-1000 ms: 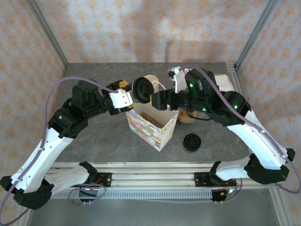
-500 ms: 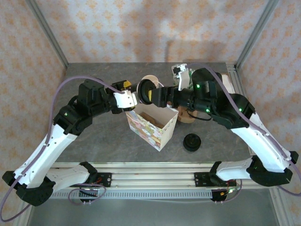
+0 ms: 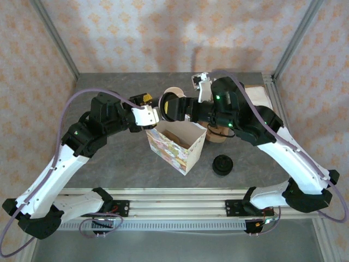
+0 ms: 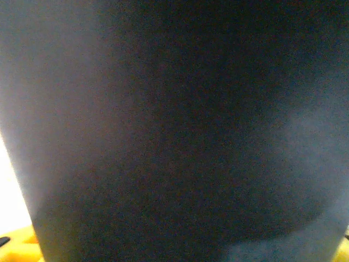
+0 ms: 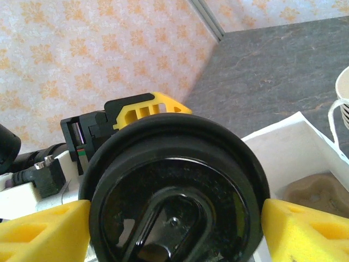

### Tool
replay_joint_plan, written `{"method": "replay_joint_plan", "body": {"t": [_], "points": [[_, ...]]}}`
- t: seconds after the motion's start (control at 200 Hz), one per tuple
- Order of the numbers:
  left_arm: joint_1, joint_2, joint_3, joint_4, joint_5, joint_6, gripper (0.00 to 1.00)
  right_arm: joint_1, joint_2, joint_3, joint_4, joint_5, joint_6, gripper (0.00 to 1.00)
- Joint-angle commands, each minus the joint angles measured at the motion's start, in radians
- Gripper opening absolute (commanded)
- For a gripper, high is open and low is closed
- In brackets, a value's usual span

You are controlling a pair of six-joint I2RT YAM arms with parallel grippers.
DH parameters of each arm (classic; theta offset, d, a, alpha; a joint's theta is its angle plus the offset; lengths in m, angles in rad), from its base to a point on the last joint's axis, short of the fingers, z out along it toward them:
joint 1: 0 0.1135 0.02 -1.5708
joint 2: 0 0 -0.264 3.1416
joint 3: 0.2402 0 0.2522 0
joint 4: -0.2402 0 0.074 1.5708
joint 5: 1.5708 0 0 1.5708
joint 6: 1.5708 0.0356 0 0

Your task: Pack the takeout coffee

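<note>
I have the takeout coffee point(image 3: 170, 106) clamped in the left gripper point(image 3: 160, 111). It lies on its side in the air, with its black lid point(image 5: 174, 196) turned straight at the right gripper point(image 5: 177, 228). That gripper's yellow fingers point(image 5: 305, 226) stand wide apart, one on each side of the lid's rim and close against it. I read them as unclamped, though I can't rule out a light touch. Below both grippers sits the open paper bag point(image 3: 169, 150), so the cup hangs just over its far edge.

I judge the cup to be light, with a thin paper wall that will dent under a hard squeeze. Whether it holds any liquid I cannot tell, and on its side that matters. The lid is glossy hard plastic with a raised ring and a sunken oval. It looks slick and is probably only pressed on, so gripping it alone could slip or pop it off. I would take hold across the paper wall just under the lid, where the rim stiffens it.

The bag is stiff paper with a square mouth, white inside and printed outside. A rough brown pulp tray point(image 5: 319, 191) lies at its bottom. In the left wrist view there is a dark blur, most likely the cup right at the lens.
</note>
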State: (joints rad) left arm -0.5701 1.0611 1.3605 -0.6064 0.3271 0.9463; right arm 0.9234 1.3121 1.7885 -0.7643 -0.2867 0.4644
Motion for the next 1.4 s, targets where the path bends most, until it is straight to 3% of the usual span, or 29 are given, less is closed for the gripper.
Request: {"method": "replay_joint_plan", "body": {"t": [0.0,0.51,0.701,0.776,1.056,1.126,1.396], "points": [[-0.016,-0.021,0.005,0.010,-0.011,0.022,0.37,0.006,0.012,-0.005,0.020,0.000,0.023,0.78],[-0.034,-0.024,0.007,0.025,-0.005,0.029,0.37,0.017,0.040,-0.056,0.054,-0.021,0.066,0.78],[-0.037,-0.033,0.003,0.031,-0.002,0.027,0.37,0.018,0.039,-0.067,0.074,-0.037,0.063,0.60],[-0.037,-0.037,-0.001,0.029,-0.006,0.029,0.38,0.019,0.022,-0.074,0.081,-0.025,0.054,0.59],[-0.037,-0.056,-0.006,0.021,-0.005,0.007,0.70,0.018,-0.037,-0.093,0.058,0.041,0.024,0.59],[-0.037,-0.064,-0.013,0.025,-0.003,0.003,0.99,0.017,-0.049,-0.092,0.048,0.070,0.015,0.59],[-0.038,-0.112,-0.032,0.034,0.006,-0.038,1.00,0.017,-0.066,-0.059,-0.030,0.173,-0.037,0.59]]}}
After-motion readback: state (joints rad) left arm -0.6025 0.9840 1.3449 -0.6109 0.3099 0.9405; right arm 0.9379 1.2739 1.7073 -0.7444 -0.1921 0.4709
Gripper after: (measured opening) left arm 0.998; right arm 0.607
